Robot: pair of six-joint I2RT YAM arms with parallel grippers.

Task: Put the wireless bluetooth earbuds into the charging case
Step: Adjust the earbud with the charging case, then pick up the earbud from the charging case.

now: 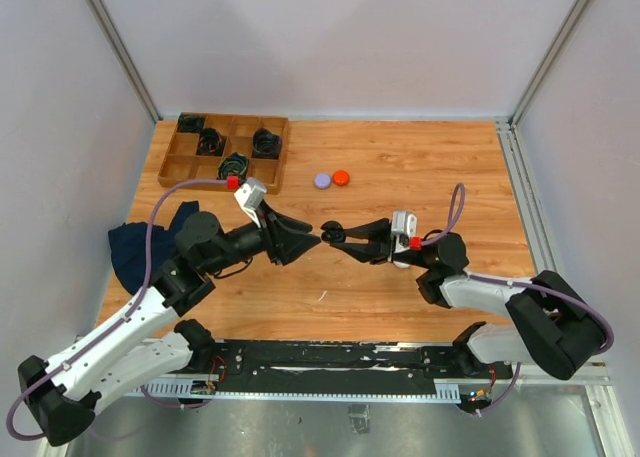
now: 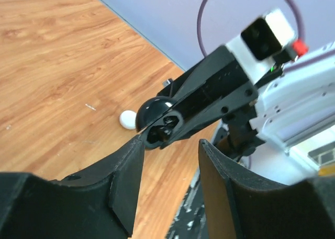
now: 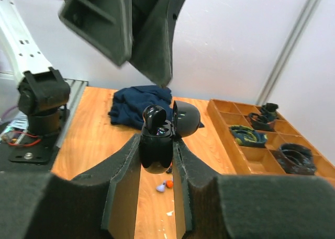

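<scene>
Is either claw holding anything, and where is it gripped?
The right gripper clamps the open black charging case by its lower body, an earbud sitting in it. The left gripper is open and empty.

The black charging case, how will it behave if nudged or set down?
The charging case looks glossy and rounded, so it may slip between the right fingers. Its open lid probably makes it apt to tip. The dark earbud stands proud; a bump might unseat it.
</scene>
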